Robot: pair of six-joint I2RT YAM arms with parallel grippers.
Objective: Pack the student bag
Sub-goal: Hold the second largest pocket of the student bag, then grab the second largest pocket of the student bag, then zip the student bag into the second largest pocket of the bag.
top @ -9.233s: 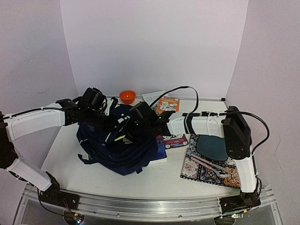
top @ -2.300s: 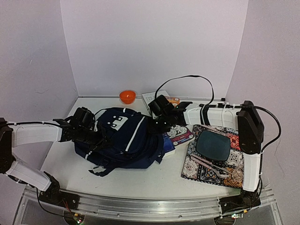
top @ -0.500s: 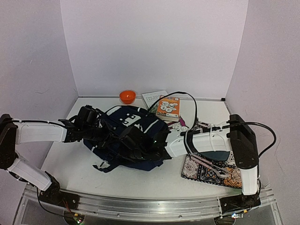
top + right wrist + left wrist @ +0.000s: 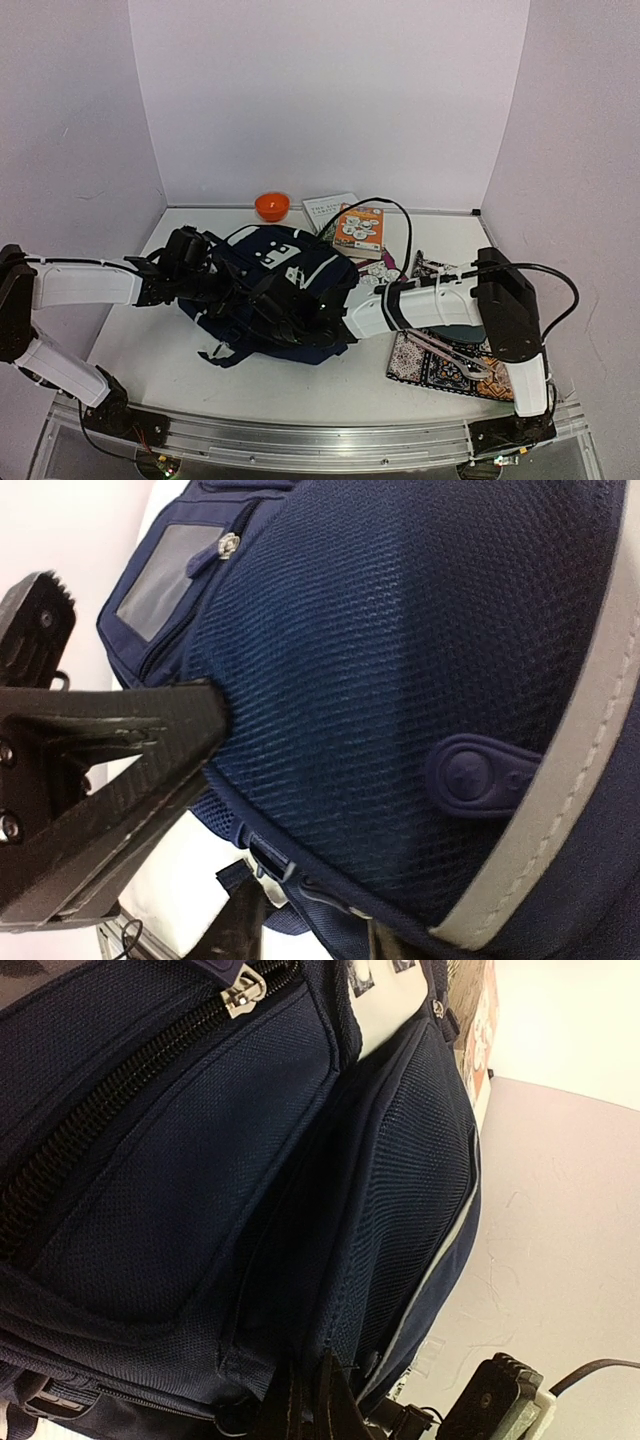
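The bag point(image 4: 290, 262) is lying on its side in the middle of the table point(image 4: 140, 350), and I am working at it from both sides. My left gripper point(image 4: 225, 282) is sitting against the bag's left flank with its jaws pressed together. My left wrist view is showing mostly navy cloth, a black zip point(image 4: 110, 1135) and a pale trim line point(image 4: 452, 1245), so I cannot tell whether I am pinching any fabric.

My right gripper point(image 4: 272, 300) is lying low across the near side of the bag. In my right wrist view my left gripper point(image 4: 120, 730) is showing against the blue mesh point(image 4: 400, 680). Both right fingertips are showing at the bottom edge, standing apart.

Behind the bag an orange bowl point(image 4: 271, 206) is resting near the back wall, with an orange book point(image 4: 359, 230) further right. A patterned mat point(image 4: 440, 365) is lying at the right, under my right arm, carrying a spoon point(image 4: 450, 350).
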